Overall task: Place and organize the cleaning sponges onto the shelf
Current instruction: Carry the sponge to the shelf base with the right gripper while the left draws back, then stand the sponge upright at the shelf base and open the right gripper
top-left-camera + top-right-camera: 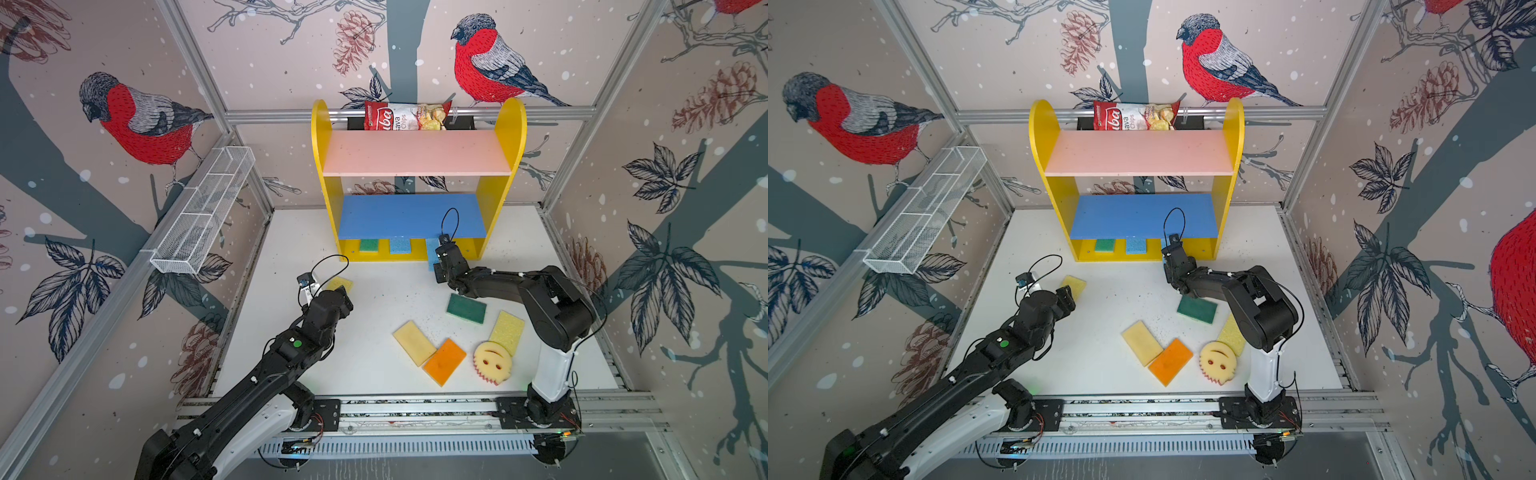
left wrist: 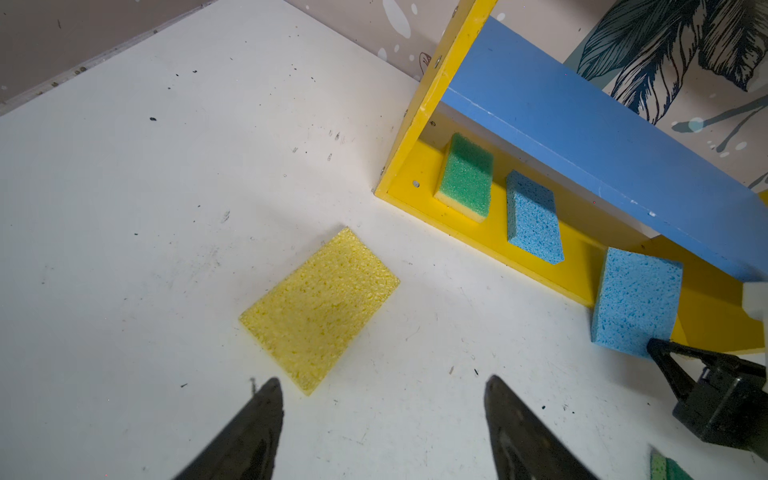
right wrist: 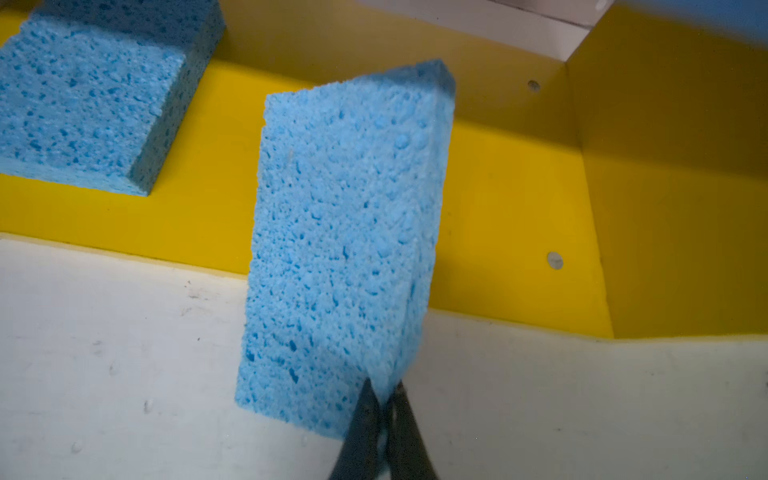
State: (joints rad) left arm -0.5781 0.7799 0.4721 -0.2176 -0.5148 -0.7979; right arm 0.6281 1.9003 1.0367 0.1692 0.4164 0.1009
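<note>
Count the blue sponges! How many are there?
2. One blue sponge lies on the shelf's bottom board beside the green sponge. The other blue sponge is pinched in the right fingers at that board's front edge. More may hide deeper inside.

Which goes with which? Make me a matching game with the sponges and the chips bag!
1 smiley sponge
2 chips bag
3 tilted blue sponge
4 flat blue sponge

a pinched by the right gripper
b lying on the yellow base of the shelf
c on the white table
d up behind the pink board

Pairs: 1-c, 2-d, 3-a, 4-b.
</note>
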